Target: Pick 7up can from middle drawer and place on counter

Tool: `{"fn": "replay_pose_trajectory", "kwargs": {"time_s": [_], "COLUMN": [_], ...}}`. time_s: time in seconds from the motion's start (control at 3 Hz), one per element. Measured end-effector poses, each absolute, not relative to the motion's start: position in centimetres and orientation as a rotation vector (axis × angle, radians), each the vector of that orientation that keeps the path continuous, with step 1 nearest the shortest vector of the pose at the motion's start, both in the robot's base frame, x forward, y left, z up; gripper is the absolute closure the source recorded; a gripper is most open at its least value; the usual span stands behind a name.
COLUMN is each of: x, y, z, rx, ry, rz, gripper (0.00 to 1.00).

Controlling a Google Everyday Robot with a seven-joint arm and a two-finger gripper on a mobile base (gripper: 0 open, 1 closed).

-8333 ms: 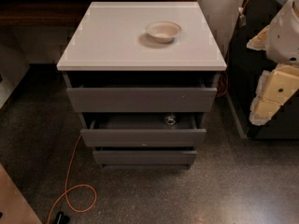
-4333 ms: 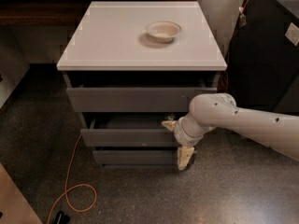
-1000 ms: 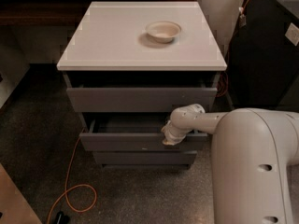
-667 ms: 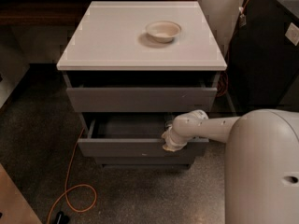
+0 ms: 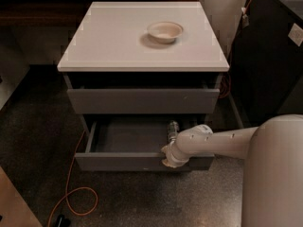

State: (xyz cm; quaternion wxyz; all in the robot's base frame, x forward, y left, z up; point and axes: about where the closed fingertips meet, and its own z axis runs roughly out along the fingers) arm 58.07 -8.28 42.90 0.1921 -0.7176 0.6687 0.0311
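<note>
In the camera view the middle drawer (image 5: 123, 161) stands pulled out, and the 7up can (image 5: 173, 129) sits inside it near the right side. The gripper (image 5: 169, 158) is at the drawer's front edge, just in front of the can; it is closed. A cream bowl (image 5: 164, 31) rests on the white bench (image 5: 109, 46)

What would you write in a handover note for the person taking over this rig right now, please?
Gripper: low at the front edge of the middle drawer, right of centre, not on the can.
7up can: inside the open drawer, on its right side, just behind the gripper.
Counter: carries a cream bowl; the can is not on it.
Done: the drawer stands open and the can is exposed.
Left: grasp the can, lift it out, set it on the counter.
</note>
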Motion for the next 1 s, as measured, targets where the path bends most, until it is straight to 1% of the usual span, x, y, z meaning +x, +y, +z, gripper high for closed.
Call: {"fn": "replay_pose_trajectory", "kwargs": {"time_s": [0.67, 1.0], "x": [58.1, 55.3], "y": [-8.3, -7.5], "z": [43.2, 43.4], "rx": [-2.014, -2.023], "ry": [1.877, 1.866], "rz": [0.087, 0.121], "gripper": [1.00, 0.79]}}
